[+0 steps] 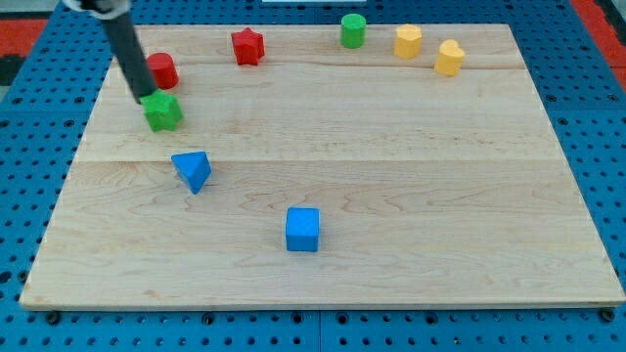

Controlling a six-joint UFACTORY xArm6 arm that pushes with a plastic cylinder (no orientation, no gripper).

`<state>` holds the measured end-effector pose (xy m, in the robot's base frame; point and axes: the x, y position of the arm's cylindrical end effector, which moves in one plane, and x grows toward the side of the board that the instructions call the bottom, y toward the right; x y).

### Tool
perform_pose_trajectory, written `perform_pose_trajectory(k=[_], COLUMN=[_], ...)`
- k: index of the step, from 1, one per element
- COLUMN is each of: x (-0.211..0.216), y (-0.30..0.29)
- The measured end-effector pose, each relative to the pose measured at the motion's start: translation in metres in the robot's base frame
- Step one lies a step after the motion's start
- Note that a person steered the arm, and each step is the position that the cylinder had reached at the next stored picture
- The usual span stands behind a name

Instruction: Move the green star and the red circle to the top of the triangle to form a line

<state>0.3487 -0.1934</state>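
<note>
The green star (163, 111) lies at the board's left, just below the red circle (161, 70). The blue triangle (193, 170) sits below the green star, a short gap apart. My tip (144, 97) comes down from the view's top left and rests at the green star's upper left edge, between the star and the red circle, touching or nearly touching the star. The rod covers part of the red circle's left side.
A red star (247, 46), a green cylinder (352, 30) and two yellow blocks (408, 41) (449, 58) stand along the top edge. A blue cube (302, 230) sits at lower centre. The wooden board (440, 196) lies on a blue pegboard.
</note>
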Motion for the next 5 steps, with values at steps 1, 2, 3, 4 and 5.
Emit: perform_pose_trajectory(k=[1,2,3,4,5], x=[0.017,0.0,-0.047,-0.075,-0.068], y=[0.007,-0.056,-0.084,-0.045,-0.013])
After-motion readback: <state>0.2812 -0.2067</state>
